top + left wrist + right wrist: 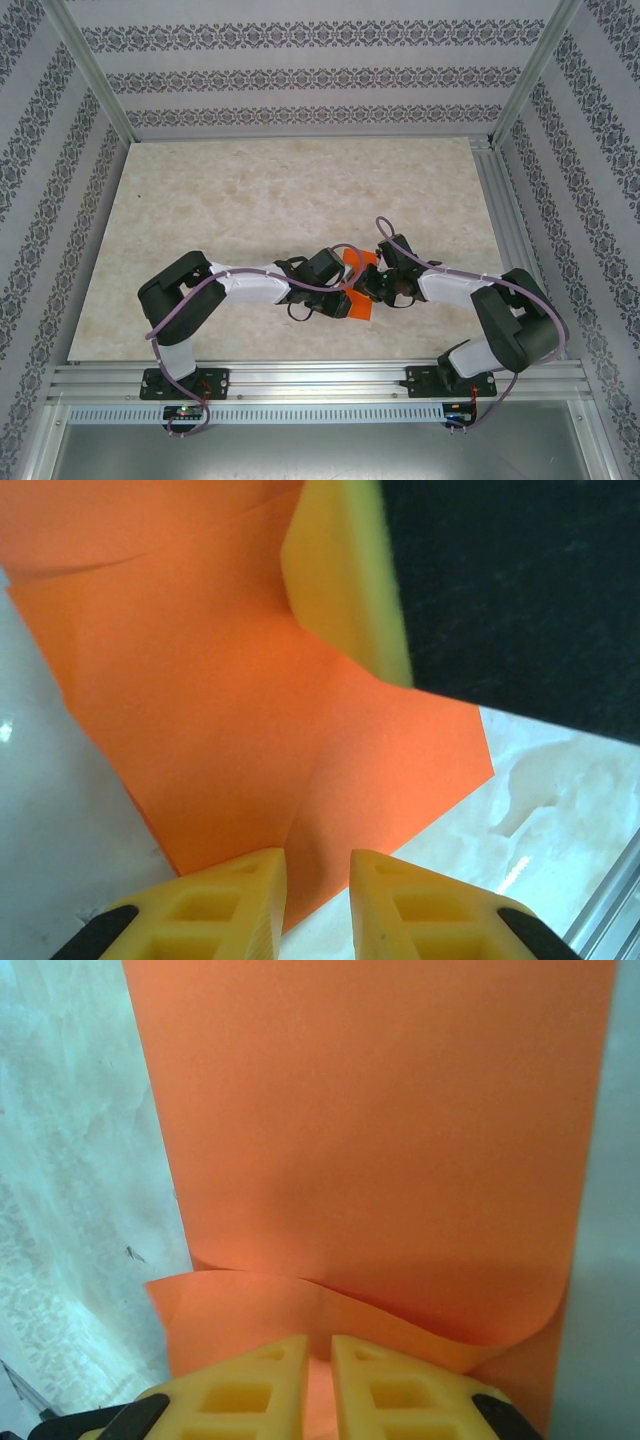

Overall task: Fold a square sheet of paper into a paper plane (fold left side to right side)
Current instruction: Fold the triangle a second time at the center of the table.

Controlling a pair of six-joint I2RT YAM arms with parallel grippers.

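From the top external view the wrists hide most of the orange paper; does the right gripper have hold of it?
Observer: No, the right gripper is slightly open around the square sheet of paper.
Operator: Thank you. And the left?
Observer: The left gripper straddles a pointed corner, jaws slightly apart; grip unclear.
Operator: Is the sheet flat?
Observer: No, a fold bulges up just ahead of the right fingers.
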